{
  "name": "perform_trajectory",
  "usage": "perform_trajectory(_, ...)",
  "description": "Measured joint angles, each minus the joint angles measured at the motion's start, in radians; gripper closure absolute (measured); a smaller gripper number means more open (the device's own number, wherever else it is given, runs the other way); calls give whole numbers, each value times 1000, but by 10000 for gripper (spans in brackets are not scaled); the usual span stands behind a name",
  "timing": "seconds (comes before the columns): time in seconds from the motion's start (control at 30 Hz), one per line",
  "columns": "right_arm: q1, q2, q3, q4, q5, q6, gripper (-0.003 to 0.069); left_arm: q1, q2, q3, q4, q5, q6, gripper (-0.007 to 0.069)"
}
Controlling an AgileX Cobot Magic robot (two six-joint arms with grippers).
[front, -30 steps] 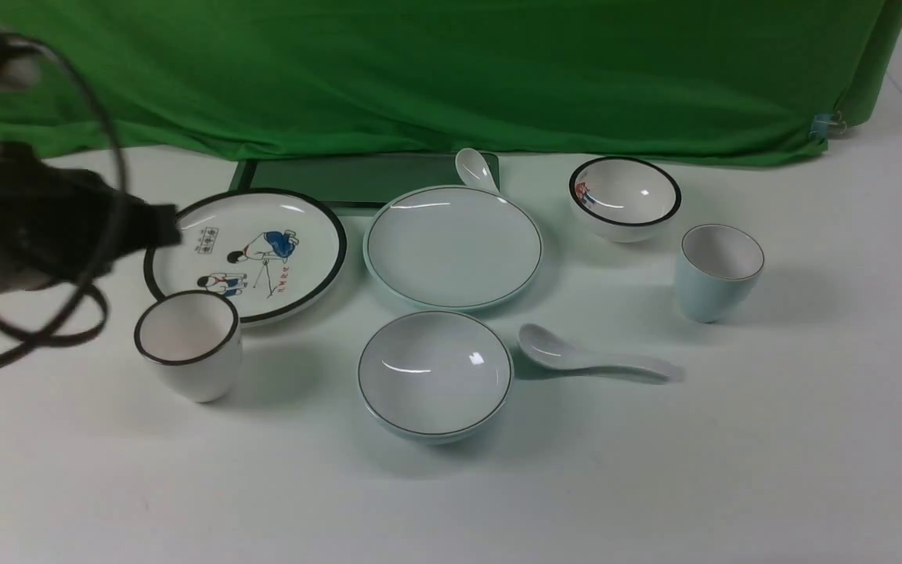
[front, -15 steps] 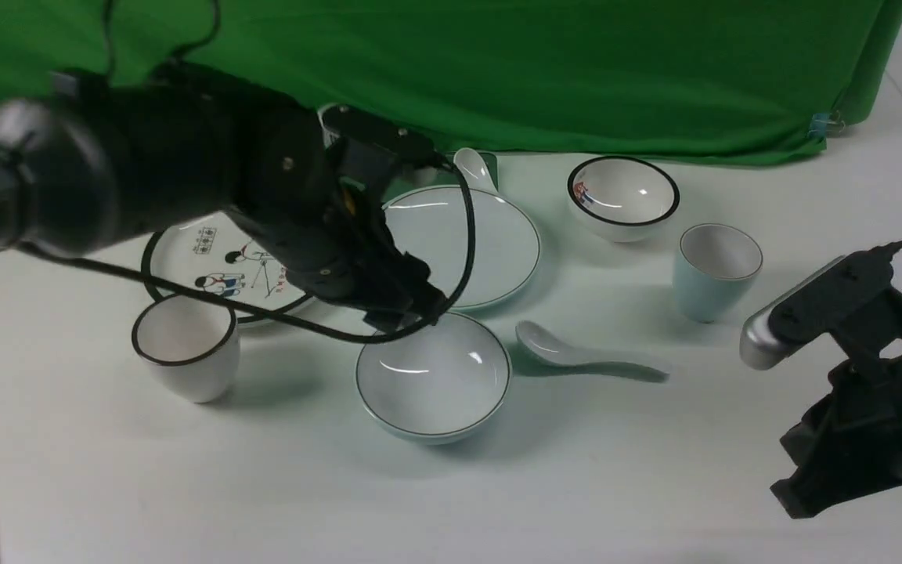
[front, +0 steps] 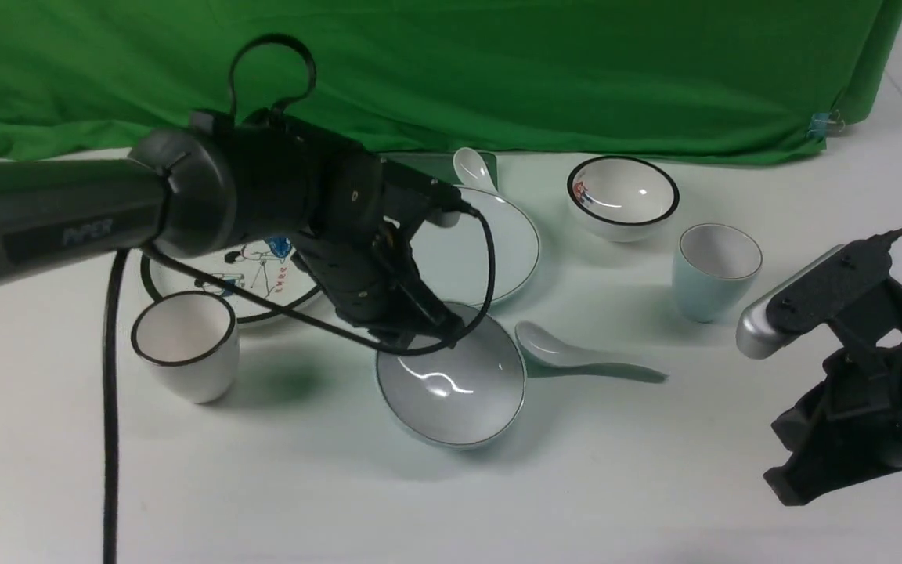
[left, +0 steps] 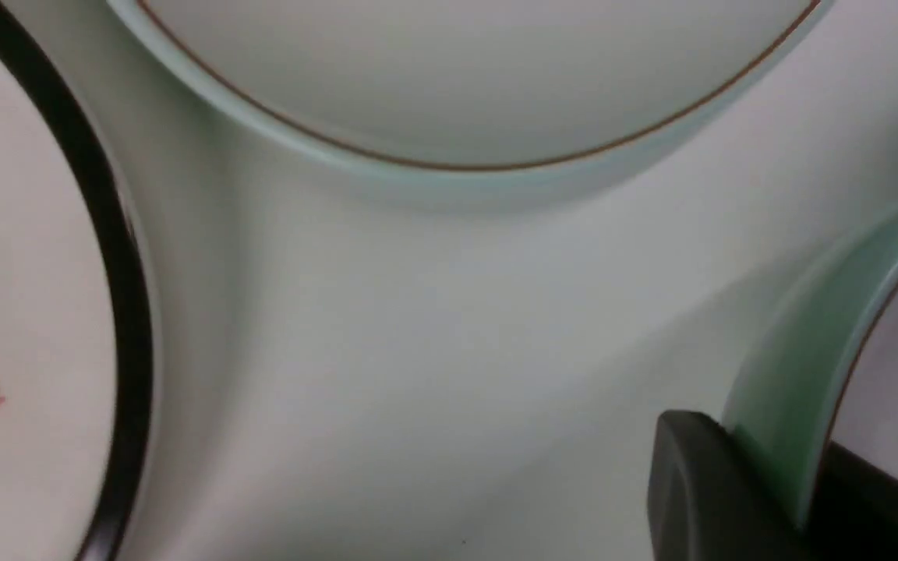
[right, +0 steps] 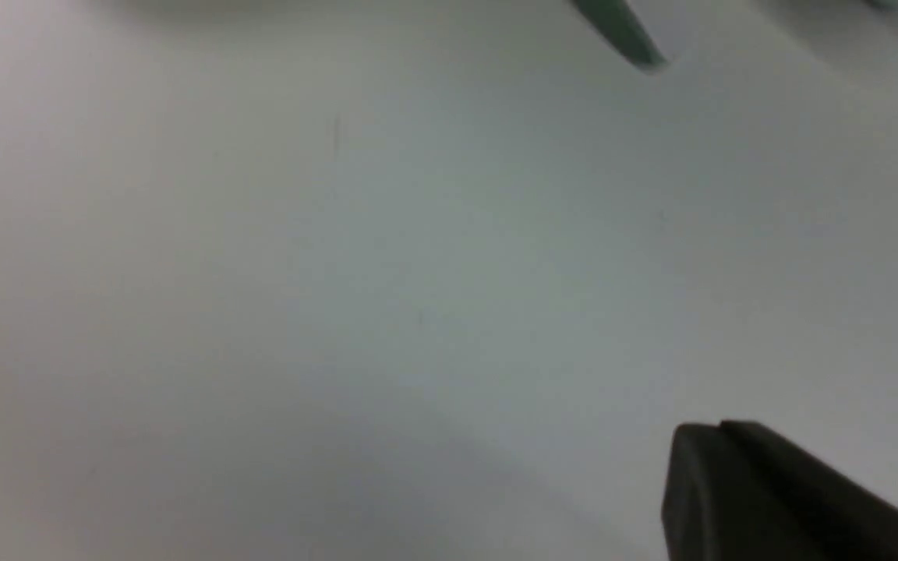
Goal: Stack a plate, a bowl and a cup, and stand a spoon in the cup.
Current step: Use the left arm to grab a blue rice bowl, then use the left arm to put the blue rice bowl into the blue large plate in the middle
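Observation:
My left gripper is shut on the far rim of the pale blue-green bowl, which tilts toward the camera. The left wrist view shows the bowl's wall pinched between the black fingers of the left gripper. The plain pale plate lies just behind it, partly hidden by my arm, with its edge close ahead. To the bowl's right lies the white spoon. The pale blue cup stands upright further right. My right gripper hangs shut and empty over bare table.
A black-rimmed cartoon plate and a black-rimmed white cup sit on the left. At the back are a black-rimmed small bowl, a second white spoon and a green cloth.
My left arm swung in from the left, closed on the bowl's far rim and tipped it, shifting it slightly right. My right arm came into view at the front right.

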Motion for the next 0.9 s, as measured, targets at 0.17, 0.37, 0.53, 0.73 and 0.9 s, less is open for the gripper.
perform_trajectory(0.17,0,0,0,0,-35,0,621,43,20,-98,-43,-41,1,632)
perform_trajectory(0.37,0,2,0,0,-64,1,617,117,127,-246,-137,-135,4,632)
perform_trajectory(0.53,0,3,-2,4,-45,61,612,138,276,-395,-137,-117,4,632)
perform_trajectory(0.73,-2,45,-64,4,61,111,555,138,333,-470,-70,-122,-14,627)
perform_trajectory(0.9,-48,148,-183,10,94,138,412,138,354,-476,-7,-127,-38,522)
